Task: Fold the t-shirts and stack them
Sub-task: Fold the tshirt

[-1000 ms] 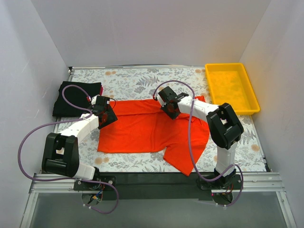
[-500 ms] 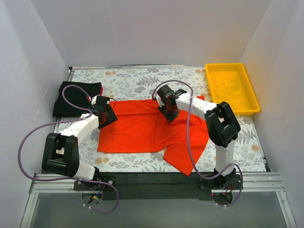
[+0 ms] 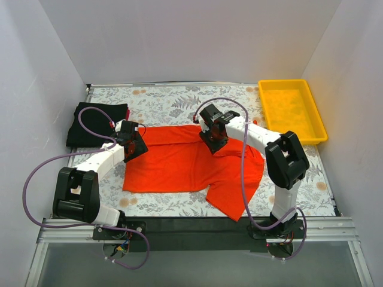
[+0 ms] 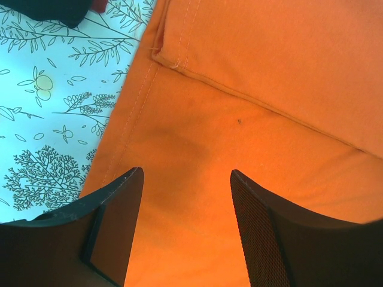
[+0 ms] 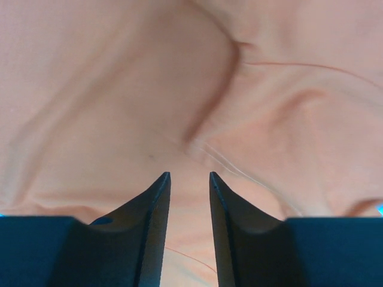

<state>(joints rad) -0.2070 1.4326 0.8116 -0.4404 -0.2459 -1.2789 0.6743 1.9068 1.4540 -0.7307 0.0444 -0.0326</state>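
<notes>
The bright orange-red t-shirt lies spread on the table, with one sleeve trailing at the front right. My left gripper is open over the shirt's left edge. In the left wrist view its jaws stand wide apart above a folded hem of the shirt, holding nothing. My right gripper is at the shirt's upper middle. In the right wrist view its jaws are a narrow gap apart, close over wrinkled cloth, with nothing between them. A folded black t-shirt with a dark red one sits at the back left.
A yellow plastic tray stands at the back right. The floral tablecloth shows around the shirt. White walls close in the left, back and right sides. The black shirt's corner shows at the top of the left wrist view.
My right arm has swung and its wrist has turned, shifting the gripper slightly over the shirt's upper middle. The left arm has not moved.
</notes>
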